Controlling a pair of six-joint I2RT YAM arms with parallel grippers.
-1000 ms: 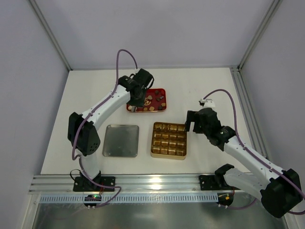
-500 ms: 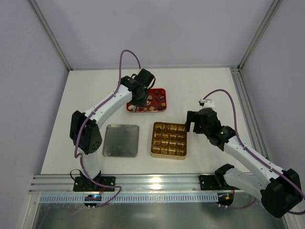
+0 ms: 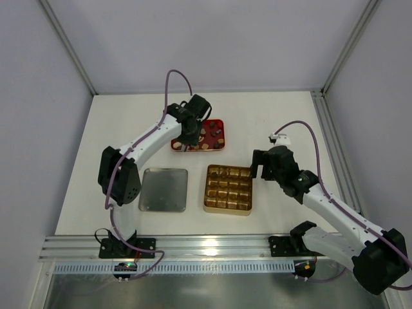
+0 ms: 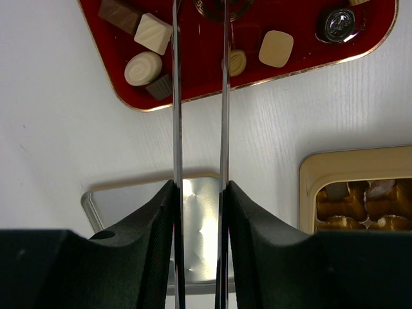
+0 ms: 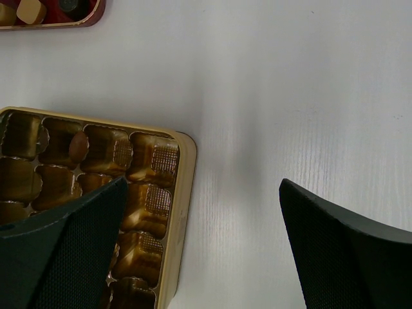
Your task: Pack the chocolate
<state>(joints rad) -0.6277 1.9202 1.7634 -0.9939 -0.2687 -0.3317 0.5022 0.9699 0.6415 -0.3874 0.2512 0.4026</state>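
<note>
Noted a small rightward shift of the left arm's elbow and upper link since a second earlier, with the left tool (image 3: pixel 183 146) kept over the near left part of the red tray (image 4: pixel 309 64). Found the right arm unmoved. Saw the left tool's two thin blades parallel with a narrow gap, tips running past the top of the wrist view, so could not tell whether anything was gripped. Found the right tool (image 5: pixel 203 257) spread wide, holding nothing, poised over the right edge of the gold tin (image 3: pixel 228 212) and the tabletop (image 3: pixel 277 116) beside it.

Located the chocolate (image 4: pixel 277 48) mostly in the red tray, far of the tin. Counted there a brown block, a cream square, a cream round, a dark piece, a cream oval beside the right blade, a tan square and a shiny dark round. Spotted a rounded brown piece (image 5: pixel 78 147) in a far-row cell of the tin, with a few more dark shapes along that row. Made out only gold liner in the other cells. Saw a flat silver tray (image 3: pixel 163 190) just left of the tin.
</note>
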